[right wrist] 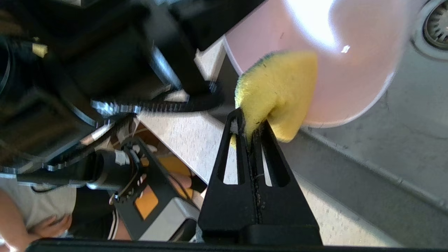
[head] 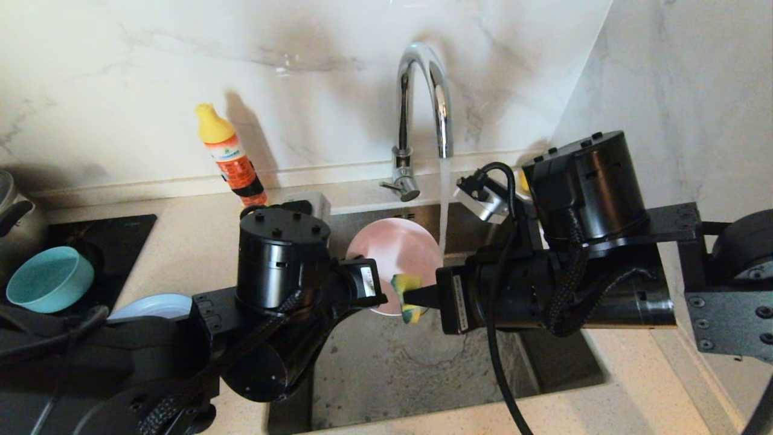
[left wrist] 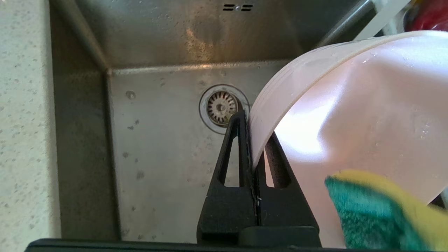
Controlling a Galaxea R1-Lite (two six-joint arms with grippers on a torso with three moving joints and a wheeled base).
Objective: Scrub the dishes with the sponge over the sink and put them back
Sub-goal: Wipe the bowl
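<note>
My left gripper [left wrist: 252, 140] is shut on the rim of the pale pink bowl [head: 392, 248], holding it tilted on edge over the steel sink [head: 386, 374]. My right gripper [right wrist: 250, 120] is shut on the yellow sponge [right wrist: 276, 87] with its green scouring side [left wrist: 364, 217], and the sponge lies against the bowl's inside near the lower rim. In the head view the sponge [head: 406, 297] sits between the two grippers. A teal bowl [head: 49, 279] rests on the hob and a grey-blue plate [head: 154, 305] on the counter at the left.
Water runs from the chrome tap [head: 423, 115] just right of the bowl. The drain strainer [left wrist: 220, 107] lies below in the sink floor. An orange bottle with a yellow cap [head: 232, 157] stands against the back wall. A dark hob [head: 115, 241] lies on the left.
</note>
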